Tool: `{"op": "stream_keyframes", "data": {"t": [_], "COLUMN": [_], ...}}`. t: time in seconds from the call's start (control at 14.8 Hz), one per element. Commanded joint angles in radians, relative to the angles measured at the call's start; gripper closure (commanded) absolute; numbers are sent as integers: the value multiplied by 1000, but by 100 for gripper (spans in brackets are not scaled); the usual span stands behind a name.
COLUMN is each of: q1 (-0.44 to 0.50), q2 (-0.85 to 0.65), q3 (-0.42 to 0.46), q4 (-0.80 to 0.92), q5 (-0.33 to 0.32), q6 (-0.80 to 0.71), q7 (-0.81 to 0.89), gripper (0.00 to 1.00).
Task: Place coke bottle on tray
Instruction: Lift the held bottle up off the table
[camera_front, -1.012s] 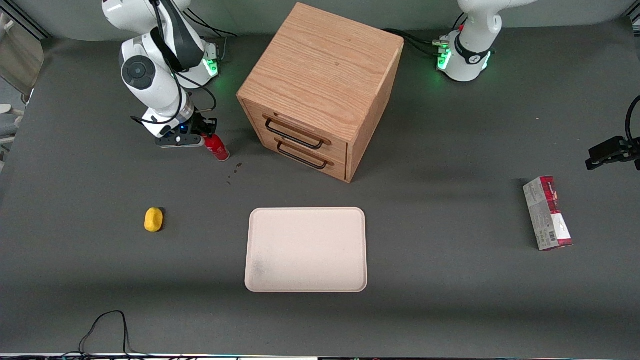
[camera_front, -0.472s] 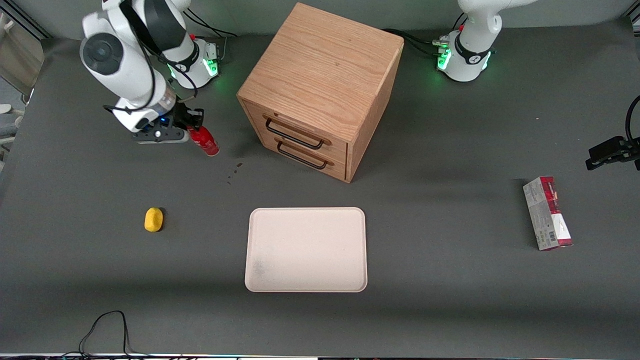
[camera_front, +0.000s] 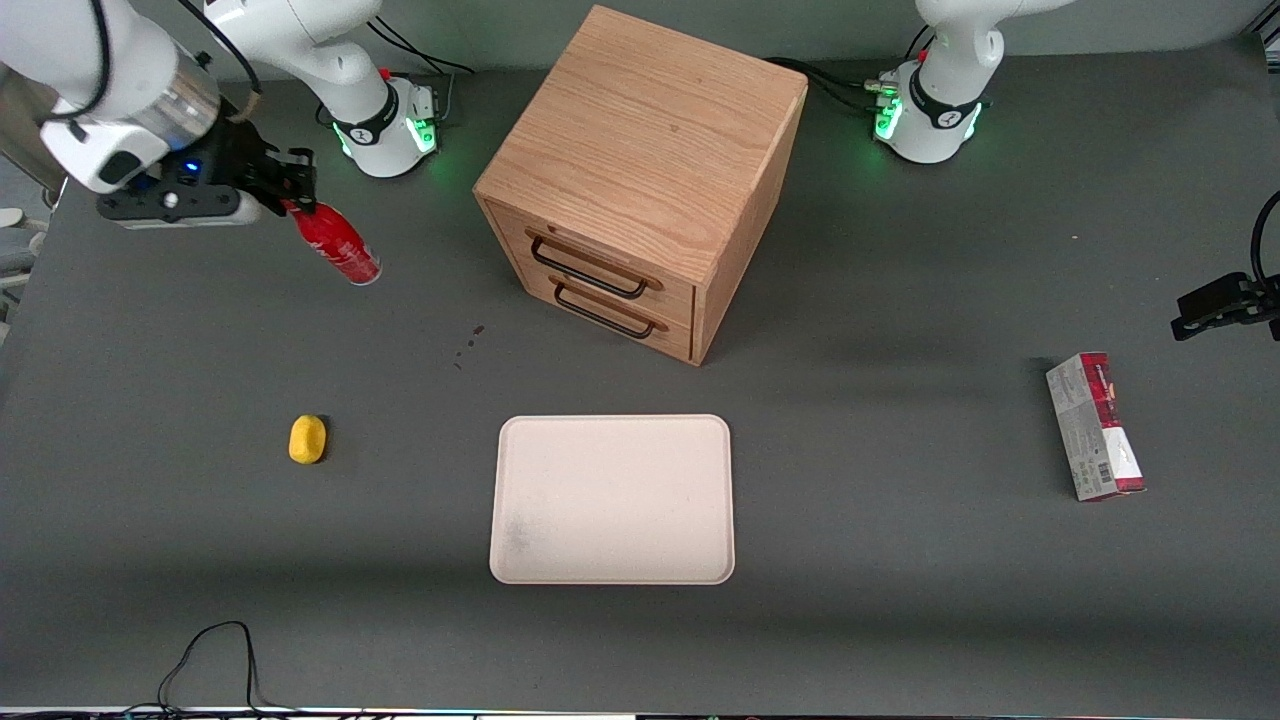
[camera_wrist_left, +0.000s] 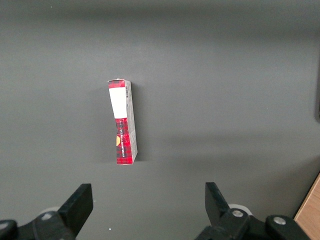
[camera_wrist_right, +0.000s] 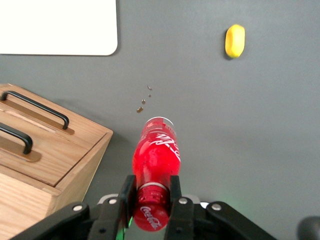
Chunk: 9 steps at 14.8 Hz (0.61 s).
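Observation:
My right gripper (camera_front: 298, 187) is shut on the neck of the coke bottle (camera_front: 338, 245), a slim red bottle with white lettering. It holds the bottle nearly upright, high above the table at the working arm's end, beside the wooden cabinet. In the right wrist view the gripper (camera_wrist_right: 151, 192) has its black fingers (camera_wrist_right: 127, 192) clamped on the bottle's neck, and the bottle (camera_wrist_right: 156, 150) points away from the camera. The pale cream-pink tray (camera_front: 612, 498) lies flat, nearer the front camera than the cabinet, with nothing on it. One corner of the tray (camera_wrist_right: 57, 26) shows in the right wrist view.
A wooden two-drawer cabinet (camera_front: 645, 175) stands beside the gripper, its black handles facing the tray. A yellow lump (camera_front: 307, 439) lies on the table below the bottle, nearer the camera. A red-and-grey carton (camera_front: 1094, 426) lies toward the parked arm's end. Dark specks (camera_front: 470, 342) mark the mat.
The gripper has lifted the coke bottle off the table and carried it upward and away from the cabinet, toward the working arm's end. The bottle now hangs nearly upright in the air.

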Motion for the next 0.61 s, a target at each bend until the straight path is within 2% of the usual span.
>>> {"op": "stream_keyframes", "data": {"t": [0.0, 0.2, 0.34, 0.54], "q1": [2, 4, 2, 1], "q2": [80, 262, 403, 586], "q3": [-11, -11, -13, -5], "q4": [126, 333, 492, 716], "q5": [11, 17, 64, 77], "q6": [-38, -40, -72, -88], "q7": [-28, -29, -32, -31], "gripper": [100, 100, 100, 100]}}
